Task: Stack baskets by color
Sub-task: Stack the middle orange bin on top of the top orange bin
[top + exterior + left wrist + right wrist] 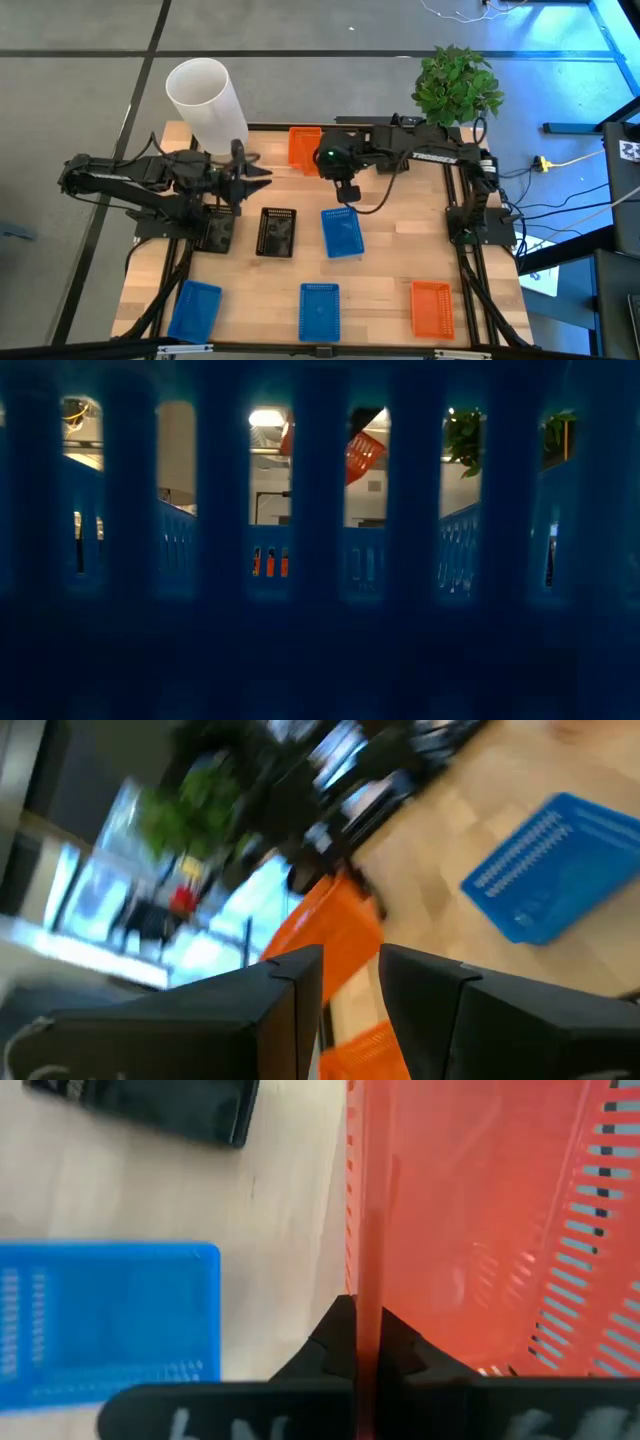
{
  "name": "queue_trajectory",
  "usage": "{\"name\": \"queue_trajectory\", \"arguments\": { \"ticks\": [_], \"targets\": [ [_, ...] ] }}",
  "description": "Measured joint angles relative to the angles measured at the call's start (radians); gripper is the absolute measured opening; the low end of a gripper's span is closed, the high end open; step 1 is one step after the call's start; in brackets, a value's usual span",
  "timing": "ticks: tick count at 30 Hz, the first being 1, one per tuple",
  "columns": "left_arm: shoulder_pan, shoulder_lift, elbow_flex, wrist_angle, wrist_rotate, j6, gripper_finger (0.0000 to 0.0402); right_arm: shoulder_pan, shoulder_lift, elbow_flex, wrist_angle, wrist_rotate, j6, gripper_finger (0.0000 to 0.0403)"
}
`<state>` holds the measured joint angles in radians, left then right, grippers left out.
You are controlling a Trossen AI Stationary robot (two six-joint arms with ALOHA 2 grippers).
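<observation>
Right gripper clamped on rim of orange rectangular plastic mesh basket, lifted at table's far edge. Left gripper just beside it, jaws apart, empty.

A blue basket wall blocks most of the low view.

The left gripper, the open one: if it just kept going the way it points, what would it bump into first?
Probably the orange basket that the right gripper holds by its wall. The left wrist view looks past the left gripper's open fingers straight at it. Depth is unclear there; it may pass just beside it.
</observation>
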<state>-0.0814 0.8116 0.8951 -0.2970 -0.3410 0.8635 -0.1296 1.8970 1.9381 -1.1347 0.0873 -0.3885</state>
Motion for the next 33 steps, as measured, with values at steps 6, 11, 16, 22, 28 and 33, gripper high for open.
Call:
{"name": "queue_trajectory", "arguments": {
  "ticks": [6,11,16,22,28,33],
  "targets": [
    [0.001,0.0,0.0,-0.001,0.023,0.041,0.0095,0.019,0.05,0.055,-0.042,0.017,-0.182,0.0],
    [0.001,0.005,0.0,-0.003,0.046,0.04,0.0095,0.053,0.063,0.053,-0.048,0.039,-0.352,0.0],
    [0.001,0.062,0.001,-0.006,0.106,0.039,0.0095,0.078,0.062,0.053,-0.048,0.06,-0.384,0.0],
    [0.001,0.164,0.001,0.04,0.12,0.114,0.0095,0.096,0.066,0.053,-0.049,0.062,-0.383,0.0],
    [0.0,0.231,0.001,0.075,0.104,0.135,0.0095,0.105,0.067,0.053,-0.05,0.062,-0.38,0.0],
    [0.0,0.259,0.001,0.123,0.038,0.142,0.0095,0.105,0.067,0.053,-0.057,0.061,-0.377,0.0]
  ]
}}
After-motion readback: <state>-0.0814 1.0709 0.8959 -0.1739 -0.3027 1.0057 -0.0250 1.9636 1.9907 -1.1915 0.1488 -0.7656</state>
